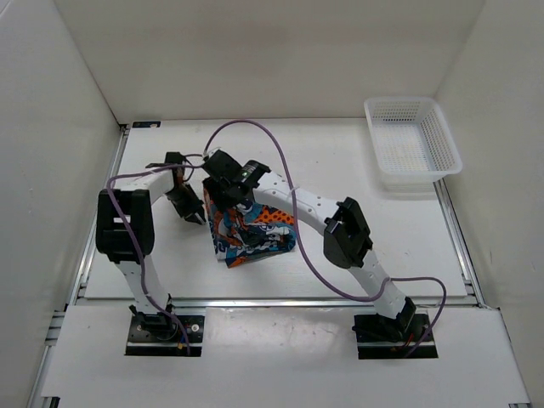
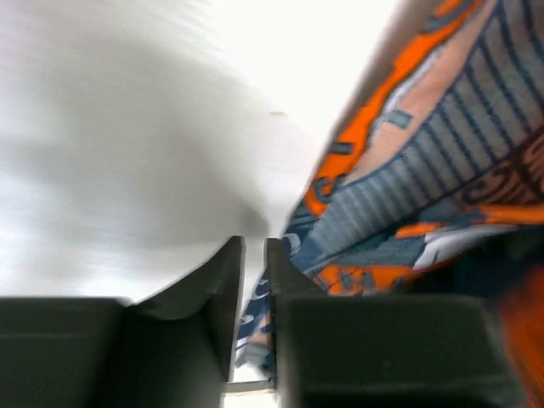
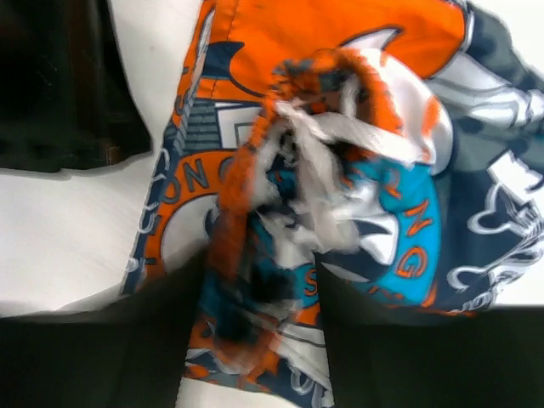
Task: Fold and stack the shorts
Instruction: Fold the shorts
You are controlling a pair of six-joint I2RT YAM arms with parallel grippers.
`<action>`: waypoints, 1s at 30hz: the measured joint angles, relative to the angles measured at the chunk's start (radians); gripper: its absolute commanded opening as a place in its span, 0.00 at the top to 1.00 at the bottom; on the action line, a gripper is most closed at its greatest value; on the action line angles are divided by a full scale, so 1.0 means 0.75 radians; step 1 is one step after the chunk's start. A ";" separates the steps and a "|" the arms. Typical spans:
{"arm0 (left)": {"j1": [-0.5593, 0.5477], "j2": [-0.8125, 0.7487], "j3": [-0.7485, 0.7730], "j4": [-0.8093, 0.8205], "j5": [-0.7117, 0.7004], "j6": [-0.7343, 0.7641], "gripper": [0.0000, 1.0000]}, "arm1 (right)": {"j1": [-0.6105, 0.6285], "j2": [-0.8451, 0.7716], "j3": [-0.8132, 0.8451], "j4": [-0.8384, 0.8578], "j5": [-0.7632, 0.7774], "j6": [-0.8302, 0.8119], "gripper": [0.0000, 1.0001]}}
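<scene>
The shorts [image 1: 255, 234], printed in orange, turquoise, navy and white, lie bunched in a rough triangle at the table's middle. My right gripper [image 1: 234, 191] is over their top left corner. In the right wrist view it [image 3: 259, 280] is open around a gathered bunch of the shorts [image 3: 323, 34]. My left gripper [image 1: 194, 212] sits at the shorts' left edge. In the left wrist view its jaws [image 2: 255, 246] are almost together, with a strip of the shorts [image 2: 425, 170] in the narrow gap. Both wrist views are blurred.
A white mesh basket [image 1: 399, 180] stands at the back right of the table. White walls close off the left, back and right sides. The right arm's purple cable [image 1: 289, 183] arcs over the table behind the shorts.
</scene>
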 measured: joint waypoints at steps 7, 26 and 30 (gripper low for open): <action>0.155 -0.201 0.126 -0.132 -0.025 0.032 0.47 | -0.003 -0.136 -0.083 0.036 -0.034 0.009 0.16; -0.225 0.075 0.326 -0.077 0.032 0.125 0.90 | -0.282 -0.493 -1.105 0.351 -0.333 0.221 0.88; -0.222 0.207 0.326 -0.068 0.020 0.127 0.90 | -0.276 -0.443 -1.125 0.388 -0.353 0.238 0.78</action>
